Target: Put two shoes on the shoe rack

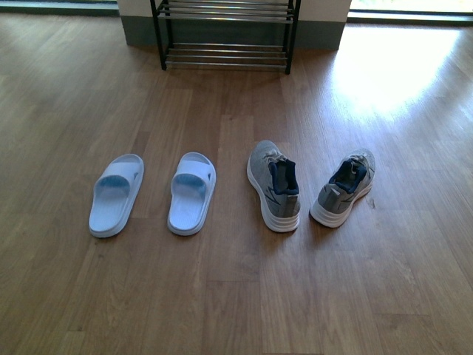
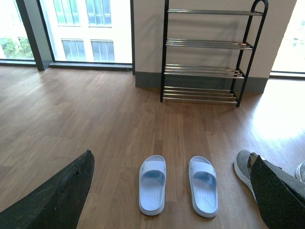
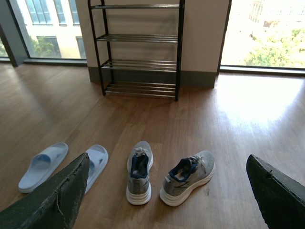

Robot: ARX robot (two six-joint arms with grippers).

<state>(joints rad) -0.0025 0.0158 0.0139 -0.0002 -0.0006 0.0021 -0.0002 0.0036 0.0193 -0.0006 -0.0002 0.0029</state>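
Two pale-blue slides (image 1: 117, 194) (image 1: 192, 192) lie side by side on the wooden floor, toes pointing at the shoe rack (image 1: 225, 55). To their right stand two grey sneakers (image 1: 273, 185) (image 1: 344, 188) with navy linings; the right one is angled outward. The rack's tiers hold nothing. My left gripper (image 2: 171, 191) is open, pointing forward, short of the slides (image 2: 153, 183) (image 2: 203, 185). My right gripper (image 3: 167, 191) is open, pointing forward, short of the sneakers (image 3: 138, 171) (image 3: 187, 176). Neither arm shows in the front view.
The rack (image 2: 202, 71) stands against a grey-skirted wall pillar (image 3: 200, 38) between tall windows. Bright sunlight falls on the floor (image 1: 392, 66) at the right. Open wooden floor lies between the shoes and the rack.
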